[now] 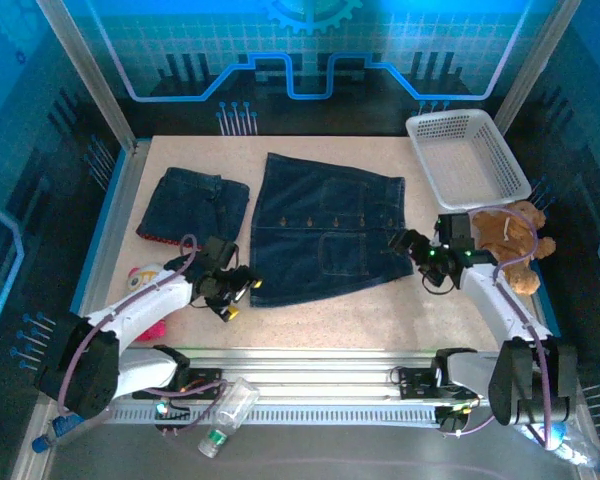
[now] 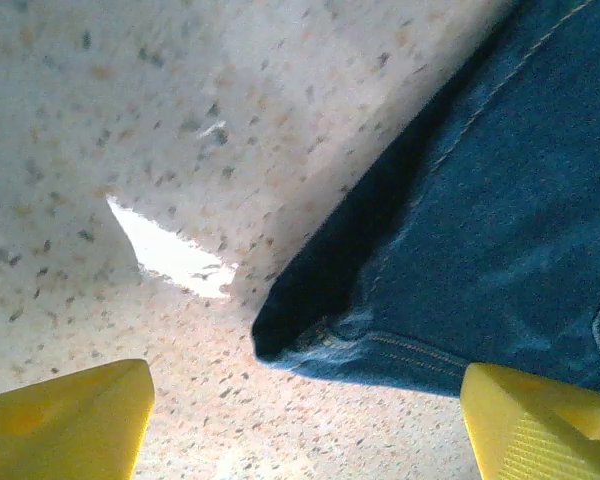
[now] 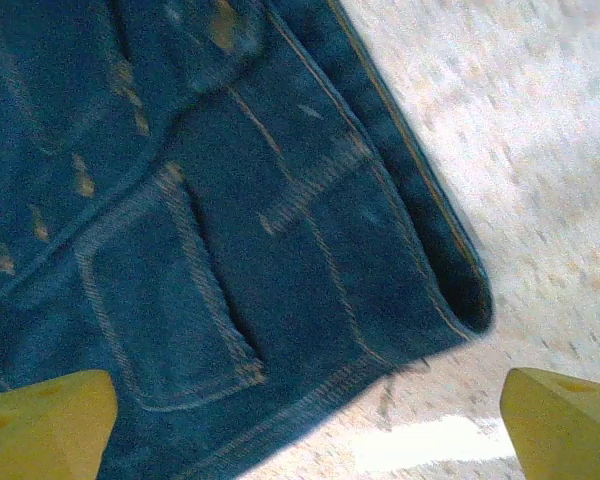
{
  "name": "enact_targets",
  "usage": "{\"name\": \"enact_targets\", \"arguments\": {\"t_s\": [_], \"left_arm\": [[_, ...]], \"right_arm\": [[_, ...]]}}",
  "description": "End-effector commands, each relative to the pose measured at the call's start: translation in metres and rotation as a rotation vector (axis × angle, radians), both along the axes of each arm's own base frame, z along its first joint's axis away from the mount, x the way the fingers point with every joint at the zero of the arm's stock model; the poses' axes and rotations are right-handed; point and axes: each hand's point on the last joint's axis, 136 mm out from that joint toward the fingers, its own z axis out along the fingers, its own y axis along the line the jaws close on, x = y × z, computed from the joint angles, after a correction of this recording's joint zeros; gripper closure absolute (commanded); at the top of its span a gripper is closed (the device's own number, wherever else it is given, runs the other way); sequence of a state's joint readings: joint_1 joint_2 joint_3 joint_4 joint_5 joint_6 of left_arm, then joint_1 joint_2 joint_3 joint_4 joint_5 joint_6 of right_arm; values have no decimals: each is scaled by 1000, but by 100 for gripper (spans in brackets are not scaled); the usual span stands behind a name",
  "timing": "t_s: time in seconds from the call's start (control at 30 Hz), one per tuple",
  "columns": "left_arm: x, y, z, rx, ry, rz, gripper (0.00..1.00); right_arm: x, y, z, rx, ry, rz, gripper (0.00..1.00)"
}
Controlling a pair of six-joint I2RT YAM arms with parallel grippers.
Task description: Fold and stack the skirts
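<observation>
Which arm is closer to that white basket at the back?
The right. The right gripper hangs just in front of the white basket, at the right edge of the spread denim skirt; the left gripper is at its near-left corner.

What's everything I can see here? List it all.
spread denim skirt: one, dark blue, centre
folded denim skirt: one, dark blue, far left
red cloth: one, red, under the folded skirt
basket: one, white, far right corner
teddy bear: one, brown, right edge
plush doll: one, pink and white, near left
plastic bottles: two, clear, very near edge and near-right corner
left gripper: one, yellow fingertips, open, at spread skirt's near-left corner
right gripper: one, yellow fingertips, open, at its near-right corner
</observation>
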State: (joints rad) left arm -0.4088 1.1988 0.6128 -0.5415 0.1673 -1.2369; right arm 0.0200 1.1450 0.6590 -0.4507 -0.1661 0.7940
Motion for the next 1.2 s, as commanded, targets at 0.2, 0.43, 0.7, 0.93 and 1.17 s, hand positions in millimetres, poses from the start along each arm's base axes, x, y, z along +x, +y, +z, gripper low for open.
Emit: {"name": "enact_targets", "arguments": {"t_s": [0.2, 0.43, 0.7, 0.93, 1.17], "left_arm": [[0, -6, 3, -84, -50, 77, 9], [-2, -12, 1, -111, -33, 61, 8], [-2, -18, -5, -130, -7, 49, 8], [0, -22, -8, -138, 6, 39, 10], [1, -23, -7, -138, 6, 37, 10]], "right_arm": [[-12, 15, -41, 94, 158, 39, 15], [-8, -5, -55, 17, 121, -55, 21], [0, -3, -60, 57, 63, -82, 31], [11, -5, -52, 77, 0, -100, 39], [11, -7, -45, 72, -22, -112, 41]]}}
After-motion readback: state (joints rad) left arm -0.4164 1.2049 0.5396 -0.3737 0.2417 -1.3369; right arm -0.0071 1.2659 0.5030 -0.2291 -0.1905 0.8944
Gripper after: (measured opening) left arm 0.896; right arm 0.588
